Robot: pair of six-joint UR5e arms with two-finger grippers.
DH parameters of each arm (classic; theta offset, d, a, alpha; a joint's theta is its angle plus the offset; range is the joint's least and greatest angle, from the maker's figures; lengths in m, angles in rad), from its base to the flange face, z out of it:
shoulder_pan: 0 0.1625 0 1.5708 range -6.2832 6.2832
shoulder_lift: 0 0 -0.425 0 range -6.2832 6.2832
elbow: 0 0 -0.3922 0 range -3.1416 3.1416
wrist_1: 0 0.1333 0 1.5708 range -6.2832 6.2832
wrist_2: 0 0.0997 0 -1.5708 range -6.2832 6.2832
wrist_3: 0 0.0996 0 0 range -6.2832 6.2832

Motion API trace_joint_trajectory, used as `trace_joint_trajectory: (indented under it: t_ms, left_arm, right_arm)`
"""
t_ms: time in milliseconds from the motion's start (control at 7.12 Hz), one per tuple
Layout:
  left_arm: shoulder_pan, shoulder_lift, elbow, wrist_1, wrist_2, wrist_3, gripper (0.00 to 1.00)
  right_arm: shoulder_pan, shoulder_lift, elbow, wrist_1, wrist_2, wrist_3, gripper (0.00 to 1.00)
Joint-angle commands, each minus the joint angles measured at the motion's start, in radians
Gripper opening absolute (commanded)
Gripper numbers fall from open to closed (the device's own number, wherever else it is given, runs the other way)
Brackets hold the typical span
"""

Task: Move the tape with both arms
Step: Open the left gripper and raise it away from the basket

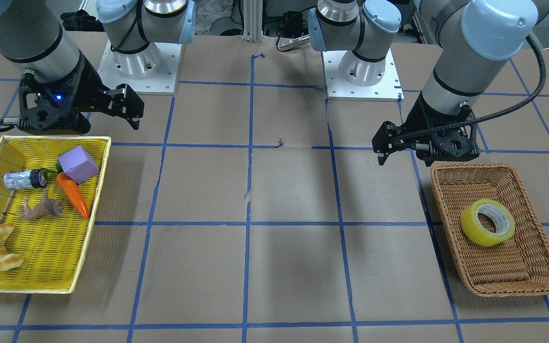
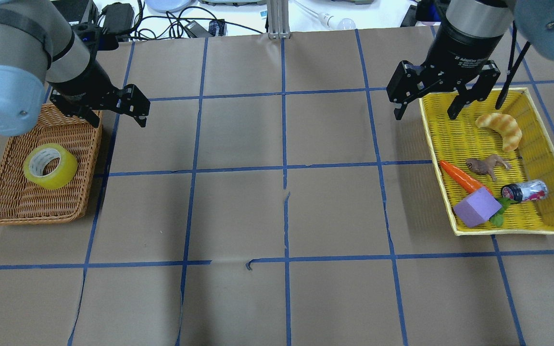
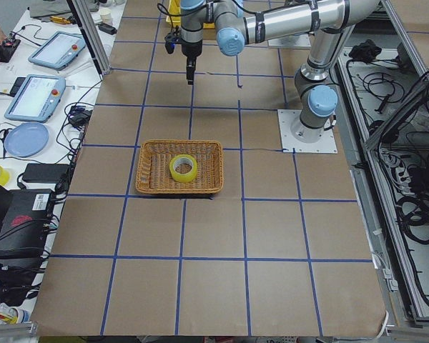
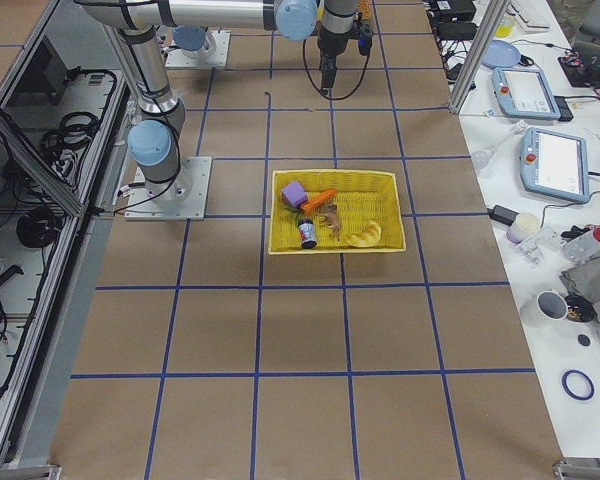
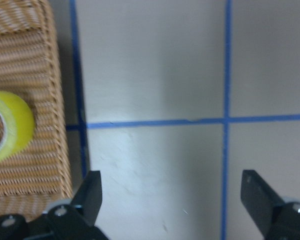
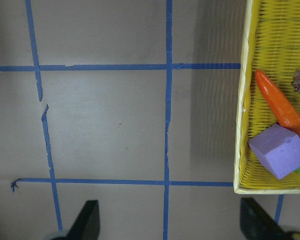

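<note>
Tape (image 2: 61,170): lies in the wicker basket (image 2: 27,202) at the robot's left end of the surface (image 2: 282,216), about mid-basket. It sits tilted, with the core opening facing partly upward. No tool touches it.

View differences: the overhead and front views show the whole roll. The left wrist view catches only a yellow arc of it, cut off by the frame's left edge, plus the basket's corner. The right wrist view and the right side view show no tape.

Appearance: wide roll, translucent yellow, glossy on the outer wrap. The core is pale grey-white, and its inner wall is plainest in the front view.

Left tool (image 5: 171,185): released, fingers spread wide and empty. It hangs over bare surface just beside the basket's inboard wall, apart from the roll.

Right tool (image 2: 423,115): also released and empty, over the near-centre rim of the yellow tray (image 2: 498,231) at the opposite end. The front view shows the blue light on its body.

Tray contents: croissant (image 2: 500,127), small animal figure (image 2: 486,166), carrot (image 2: 459,177), purple block (image 2: 474,207) and a small bottle (image 2: 527,190). The right wrist view shows only the carrot, the block and a sliver of the figure.
</note>
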Motion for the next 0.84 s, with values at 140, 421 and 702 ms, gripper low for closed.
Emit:
trace_joint_trajectory:
  t_ms: [140, 421, 702]
  left_arm:
    - [-0.093, -0.002, 0.153, -0.247, -0.033, -0.138, 1.0]
    - [-0.099, -0.003, 0.156, -0.249, -0.039, -0.14, 1.0]
    - [-0.099, -0.006, 0.154, -0.247, -0.04, -0.137, 1.0]
  right_arm:
    - [-0.002, 0.001, 0.001, 0.015, -0.005, 0.0, 1.0]
    - [-0.002, 0.001, 0.001, 0.007, -0.007, 0.001, 1.0]
    - [-0.002, 0.001, 0.002, 0.007, -0.007, 0.003, 1.0]
